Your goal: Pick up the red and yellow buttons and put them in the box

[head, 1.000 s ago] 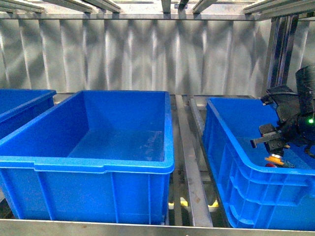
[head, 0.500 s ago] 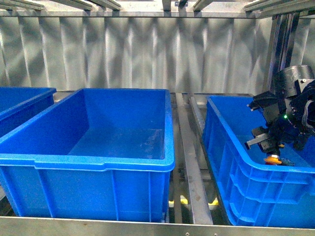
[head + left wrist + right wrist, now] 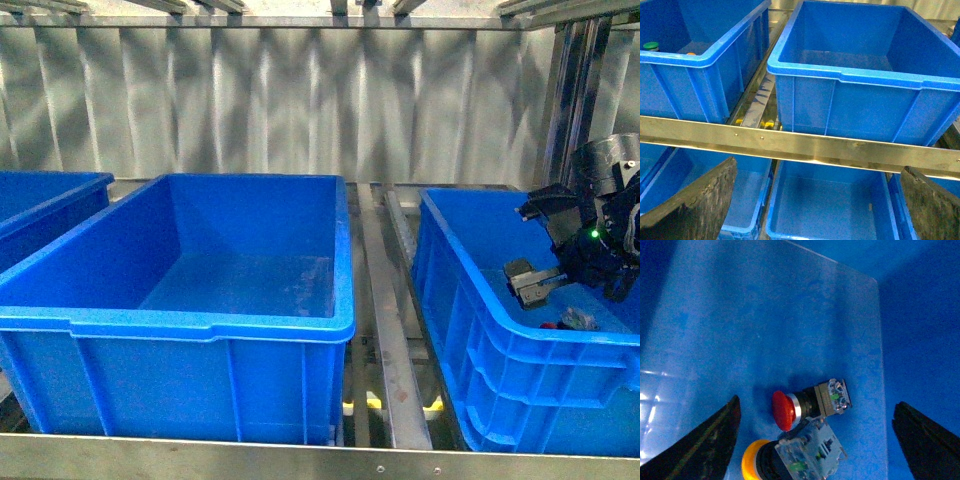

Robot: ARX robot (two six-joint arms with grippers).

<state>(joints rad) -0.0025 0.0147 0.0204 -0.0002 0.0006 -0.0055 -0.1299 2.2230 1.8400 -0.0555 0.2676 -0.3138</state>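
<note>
So my right pincer (image 3: 535, 280) is hanging over the blue crate on the right (image 3: 480, 330), jaws spread apart with nothing in them, and the two buttons I'm after are on that crate's floor. In the right wrist view the red button (image 3: 785, 410) lies on its side a bit below centre of the frame, cap toward the left, contact block toward the right, and the yellow button (image 3: 757, 460) sits right under it at the bottom edge, its grey block touching or nearly touching the red one's body. Both lie between my two fingers (image 3: 695, 445), which show at the lower left and lower right corners, well apart. My take: go for the red one first since it's fully in view, drop straight down and centre the jaws across its black body, not the rounded cap, which I'd guess would squirt out. The risk is pinching the yellow one's block along with it, they're that close, so I'd probably rotate a touch to keep one finger out of that gap. Then it goes to the empty box (image 3: 215, 322) in the middle of the front view. My left pincer (image 3: 815, 210) is spread apart too, parked down below the steel rail (image 3: 800, 145), not involved.
</note>
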